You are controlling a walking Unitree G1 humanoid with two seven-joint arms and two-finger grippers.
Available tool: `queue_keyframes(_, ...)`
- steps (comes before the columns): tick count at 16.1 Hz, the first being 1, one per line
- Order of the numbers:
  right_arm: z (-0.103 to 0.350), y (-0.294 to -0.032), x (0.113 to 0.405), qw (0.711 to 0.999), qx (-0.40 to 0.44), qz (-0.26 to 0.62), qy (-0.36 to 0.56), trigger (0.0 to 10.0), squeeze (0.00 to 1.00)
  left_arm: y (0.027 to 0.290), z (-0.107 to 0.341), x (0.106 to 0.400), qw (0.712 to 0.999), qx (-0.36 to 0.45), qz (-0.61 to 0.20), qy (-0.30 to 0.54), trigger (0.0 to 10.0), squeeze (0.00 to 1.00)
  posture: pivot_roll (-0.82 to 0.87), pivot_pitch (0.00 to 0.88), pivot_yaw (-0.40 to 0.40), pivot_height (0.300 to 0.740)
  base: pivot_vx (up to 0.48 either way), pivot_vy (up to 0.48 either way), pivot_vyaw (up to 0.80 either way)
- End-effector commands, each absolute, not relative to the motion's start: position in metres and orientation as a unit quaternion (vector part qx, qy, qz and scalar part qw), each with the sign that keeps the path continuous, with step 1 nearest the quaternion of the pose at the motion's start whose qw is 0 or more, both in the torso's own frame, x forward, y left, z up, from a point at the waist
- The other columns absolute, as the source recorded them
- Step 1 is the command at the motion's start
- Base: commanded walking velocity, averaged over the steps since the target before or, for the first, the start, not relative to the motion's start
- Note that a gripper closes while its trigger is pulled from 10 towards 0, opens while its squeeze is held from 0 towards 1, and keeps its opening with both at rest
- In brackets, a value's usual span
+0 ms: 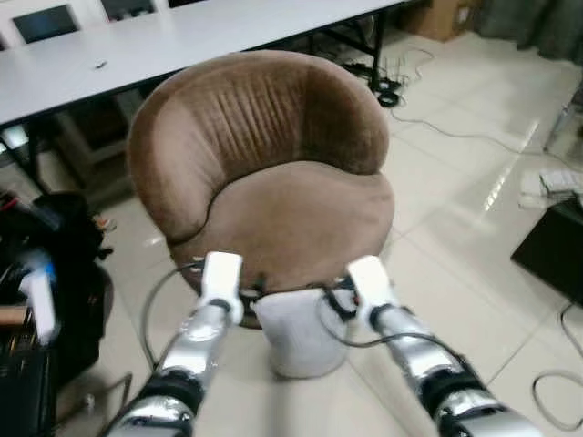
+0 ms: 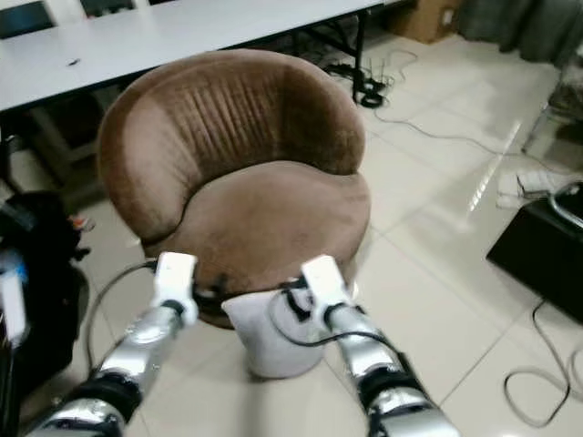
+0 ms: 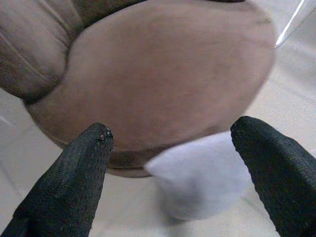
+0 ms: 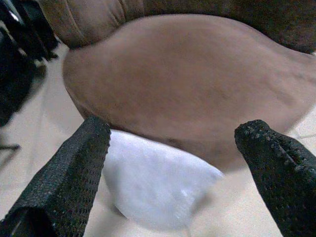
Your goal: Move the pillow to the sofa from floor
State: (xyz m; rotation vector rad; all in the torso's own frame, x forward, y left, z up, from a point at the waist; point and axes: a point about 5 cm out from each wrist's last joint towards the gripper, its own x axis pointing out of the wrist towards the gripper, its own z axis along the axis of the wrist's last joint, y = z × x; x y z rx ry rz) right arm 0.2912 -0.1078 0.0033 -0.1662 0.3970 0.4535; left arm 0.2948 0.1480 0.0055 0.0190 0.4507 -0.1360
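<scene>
I have both arms reaching forward and down, and the left gripper [image 3: 168, 182] has its two black fingers [image 3: 74, 182] spread wide with nothing between them, the pillow [image 3: 202, 173] lying beyond the tips rather than in the gap. The right gripper [image 4: 177, 177] is the same: fingers [image 4: 69, 177] splayed apart, empty, with the pale cushion seen past them. I keep them open like this because a soft bulky thing wants a broad bite or a squeeze between the two arms, not a pinch. Taking the sofa [image 1: 273, 173] as my landmark, a round brown tub chair, the pillow [image 1: 296, 332] stands on the tiled floor [image 1: 455, 237] right against its front base, below the seat edge and roughly centred between my wrists, the left gripper just to one side of it and the right just to the other. It looks white or pale grey and slumped, so I judge it will deform when gripped and may slip if I take only a corner. The seat above it is bare, which is where it must go, a short lift up and forward. Behind the sofa runs a long white table [image 1: 137, 45]; off its left side sits dark clutter [image 1: 46, 273] I cannot identify, and cables [image 1: 428, 127] trail on the floor to its right.
</scene>
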Motion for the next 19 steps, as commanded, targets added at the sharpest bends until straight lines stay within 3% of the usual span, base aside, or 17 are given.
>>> queue_keyframes(1,0.0019,-0.1189,0.2908,0.952,-0.086,0.213,0.201,10.0,0.00,0.1383,0.0072,0.2974,0.971,0.008,-0.078,0.225,10.0,0.00,-0.14,0.000,0.090,0.740,0.371,0.300,0.00)
queue_keyframes(5,0.0009,-0.1186,0.2894,0.952,-0.084,0.215,0.202,10.0,0.00,0.1399,0.0018,0.2954,0.962,0.059,-0.085,0.253,10.0,0.00,-0.14,0.000,0.090,0.740,0.477,0.000,0.00)
queue_keyframes(7,0.0004,-0.1182,0.2887,0.952,-0.083,0.215,0.202,10.0,0.00,0.1398,0.0036,0.2957,0.966,0.045,-0.085,0.242,10.0,0.00,-0.14,0.000,0.093,0.740,0.480,0.000,0.00)
queue_keyframes(16,-0.0004,-0.1160,0.2868,0.950,-0.086,0.225,0.201,10.0,0.00,0.1374,0.0049,0.2948,0.967,0.048,-0.101,0.231,10.0,0.00,-0.14,0.000,0.096,0.740,0.000,0.000,0.00)
queue_keyframes(19,-0.0007,-0.1151,0.2859,0.949,-0.086,0.228,0.200,10.0,0.00,0.1380,0.0054,0.2951,0.967,0.048,-0.099,0.228,10.0,0.00,-0.14,0.000,0.096,0.740,0.082,-0.429,0.00)
